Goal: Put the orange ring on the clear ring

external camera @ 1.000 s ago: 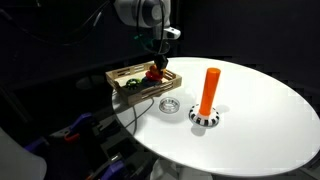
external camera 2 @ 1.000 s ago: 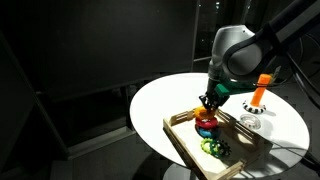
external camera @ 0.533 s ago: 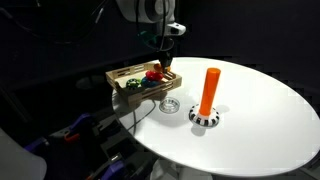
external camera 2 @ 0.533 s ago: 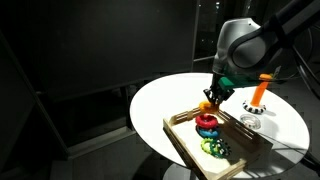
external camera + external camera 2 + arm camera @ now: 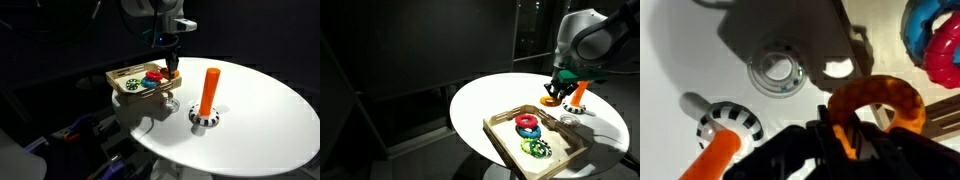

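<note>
My gripper (image 5: 172,64) is shut on the orange ring (image 5: 172,74) and holds it in the air just past the tray's edge. The gripper (image 5: 558,88) and ring (image 5: 553,98) also show from the opposite side. The clear ring (image 5: 170,103) lies flat on the white table, below and slightly in front of the held ring. It is also visible beside the peg (image 5: 570,120). In the wrist view the orange ring (image 5: 870,92) sits between my dark fingers at the gripper (image 5: 842,135). The clear ring (image 5: 777,72) is apart from it, up and to the left.
A tall orange peg (image 5: 209,90) on a black-and-white striped base (image 5: 204,118) stands close beside the clear ring. The wooden tray (image 5: 505,140) holds a red ring (image 5: 527,121), a blue ring (image 5: 531,131) and a green ring (image 5: 533,148). The round white table (image 5: 260,120) drops off at its edge.
My gripper has lifted the orange ring out of the tray. It has carried the ring towards the peg, to above the clear ring's area.
</note>
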`<state>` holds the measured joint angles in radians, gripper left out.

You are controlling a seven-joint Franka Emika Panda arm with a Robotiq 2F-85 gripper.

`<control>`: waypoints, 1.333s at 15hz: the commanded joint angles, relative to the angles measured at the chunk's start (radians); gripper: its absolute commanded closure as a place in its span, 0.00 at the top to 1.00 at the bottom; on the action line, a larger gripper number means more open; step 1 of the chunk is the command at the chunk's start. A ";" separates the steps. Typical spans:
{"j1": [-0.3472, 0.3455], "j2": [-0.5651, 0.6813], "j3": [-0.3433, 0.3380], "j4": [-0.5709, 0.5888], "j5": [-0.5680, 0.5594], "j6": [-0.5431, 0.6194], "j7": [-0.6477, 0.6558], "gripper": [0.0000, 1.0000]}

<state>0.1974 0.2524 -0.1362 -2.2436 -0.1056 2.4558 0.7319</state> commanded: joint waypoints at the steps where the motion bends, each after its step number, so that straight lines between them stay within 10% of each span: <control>1: -0.037 -0.088 -0.020 -0.086 -0.087 -0.025 0.113 0.08; 20: -0.094 -0.053 -0.024 -0.260 -0.311 0.207 0.397 0.07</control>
<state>0.1067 0.1925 -0.1586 -2.4901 -0.3869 2.6207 1.0898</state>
